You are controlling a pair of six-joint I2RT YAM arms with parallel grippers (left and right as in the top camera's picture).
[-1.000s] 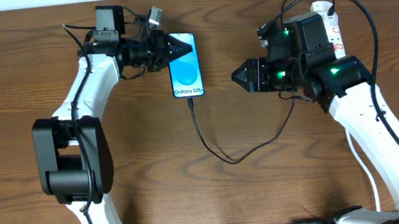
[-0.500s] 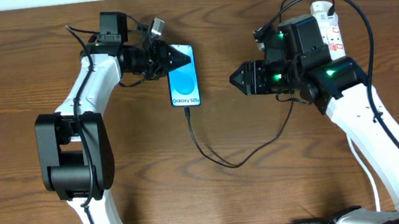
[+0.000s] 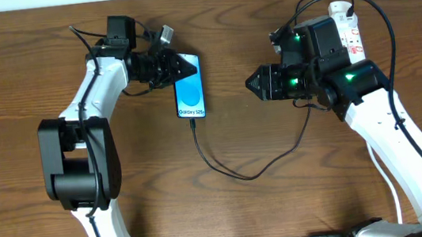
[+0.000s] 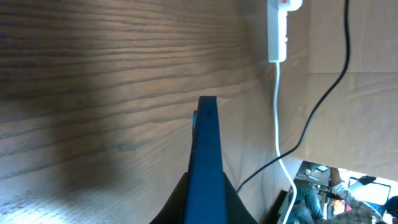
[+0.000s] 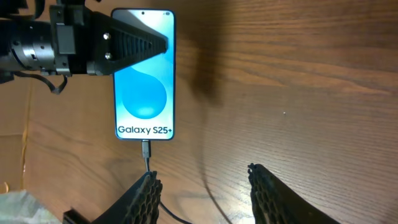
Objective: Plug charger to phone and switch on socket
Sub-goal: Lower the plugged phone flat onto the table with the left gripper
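Left end effector [image 3: 179, 65] was clenched on the top end of the phone [image 3: 190, 97], a slim glossy blue slab, screen up over the wood-grain bench [image 3: 300, 204]. Charger [image 5: 147, 151], thin black cable, tip sat in phone's bottom edge. Right end effector [image 3: 251, 84] was released, empty, well right of phone; ribbed black fingers. Socket [image 3: 355, 37], white oblong, behind right arm

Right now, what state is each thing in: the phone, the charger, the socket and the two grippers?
phone: screen lit, face up, gripped at its top end.
charger: plug tip in the phone's bottom port, cable slack.
socket: only partly in view; switch position cannot be told.
left gripper: shut on the phone.
right gripper: open, empty, facing the phone.
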